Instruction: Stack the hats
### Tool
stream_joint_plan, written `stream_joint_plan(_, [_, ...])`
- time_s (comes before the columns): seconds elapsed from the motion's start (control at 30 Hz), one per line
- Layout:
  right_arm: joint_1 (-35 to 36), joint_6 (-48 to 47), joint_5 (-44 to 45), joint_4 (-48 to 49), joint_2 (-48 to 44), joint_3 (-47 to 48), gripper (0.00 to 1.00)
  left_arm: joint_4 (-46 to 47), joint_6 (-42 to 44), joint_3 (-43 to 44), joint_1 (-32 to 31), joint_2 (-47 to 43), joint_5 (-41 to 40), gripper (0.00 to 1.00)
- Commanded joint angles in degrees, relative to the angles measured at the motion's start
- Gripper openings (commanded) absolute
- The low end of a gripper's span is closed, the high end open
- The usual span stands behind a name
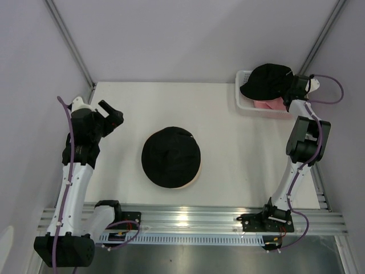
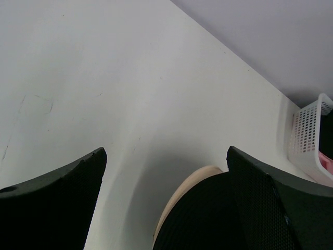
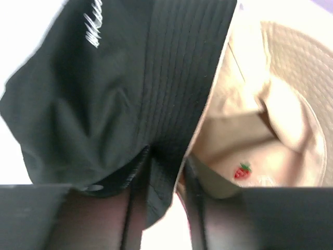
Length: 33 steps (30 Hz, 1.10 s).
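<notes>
In the middle of the table a black hat (image 1: 170,155) lies alone; its tan underside shows along the right edge. Another black hat (image 1: 268,80) rests on a pink hat (image 1: 267,104) in the white basket (image 1: 239,94) at the back right. My right gripper (image 1: 291,88) is at that basket. In the right wrist view its jaws (image 3: 166,166) pinch the brim of the black hat (image 3: 104,88), beside the hat's tan lining with a small strawberry mark. My left gripper (image 1: 112,116) hangs open to the left of the hat in the middle, holding nothing.
In the left wrist view the open left gripper (image 2: 166,151) frames the black hat's tan underside, with the basket (image 2: 307,135) at the far right. Grey walls close in the table's back and sides.
</notes>
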Motion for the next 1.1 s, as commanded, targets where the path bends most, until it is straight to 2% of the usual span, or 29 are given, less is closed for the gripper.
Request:
stream_joint_plan(0.0, [-0.2, -1.0, 3.7, 8.6, -1.6, 1.7, 0.31, 2.9, -0.7, 2.8, 0.5, 0.5, 1.4, 0.99])
stream_joint_plan(0.03, [-0.2, -1.6, 3.7, 9.8, -1.9, 1.8, 0.2, 3.4, -0.8, 2.8, 0.5, 0.6, 1.6, 0.99])
stream_joint_plan(0.13, [-0.2, -2.6, 2.0, 10.6, -3.6, 2.4, 0.02, 4.1, -1.3, 2.4, 0.5, 0.9, 3.9, 0.99])
stream_joint_plan(0.33, [1.3, -9.0, -1.3, 11.0, -9.8, 3.2, 0.0, 4.9, -0.6, 2.5, 0.5, 0.0, 8.3, 1.0])
stream_joint_plan(0.53, [1.7, -10.5, -8.6, 10.4, -14.2, 3.0, 0.0, 4.4, 0.5, 1.4, 0.5, -3.1, 10.7, 0.99])
stream_joint_plan(0.73, [3.1, -5.9, -23.9, 12.3, -19.0, 3.1, 0.0, 5.6, 0.3, 2.4, 0.5, -6.0, 11.7, 1.0])
stream_joint_plan(0.87, [6.9, -0.4, -36.3, 12.4, -21.1, 9.8, 0.0, 6.4, -1.2, 1.8, 0.5, -5.8, 12.2, 0.99])
stream_joint_plan(0.97, [12.2, 1.2, -42.0, 9.9, -20.6, 15.1, 0.0, 7.2, -3.0, -1.4, 0.5, -7.4, 13.0, 1.0])
stream_joint_plan(1.07, [21.1, 1.7, -42.0, 8.8, -20.9, 18.7, 0.0, 8.1, -3.8, -4.0, 0.5, -10.8, 11.7, 1.0])
